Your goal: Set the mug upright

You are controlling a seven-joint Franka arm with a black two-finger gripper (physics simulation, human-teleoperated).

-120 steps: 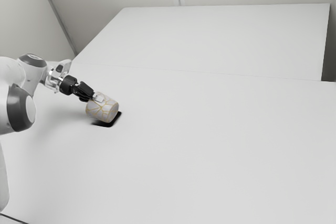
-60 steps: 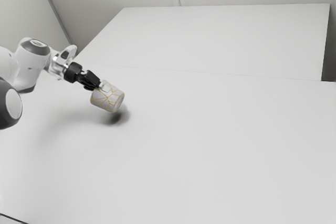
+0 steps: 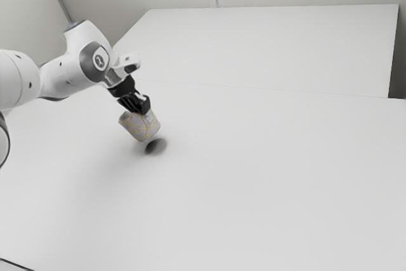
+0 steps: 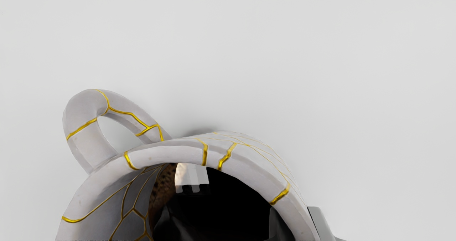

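Mug hangs tilted from the tool, wall pinched between fingers.

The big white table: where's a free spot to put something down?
The white tabletop is bare from the small dark shadow to the exterior view's right edge, and from that shadow toward the camera. It's crowded above the shadow: the black two-finger gripper holds a tilted whitish mug with gold lines.

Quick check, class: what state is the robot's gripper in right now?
Gripper: closed on the mug, holding it tilted above the table.
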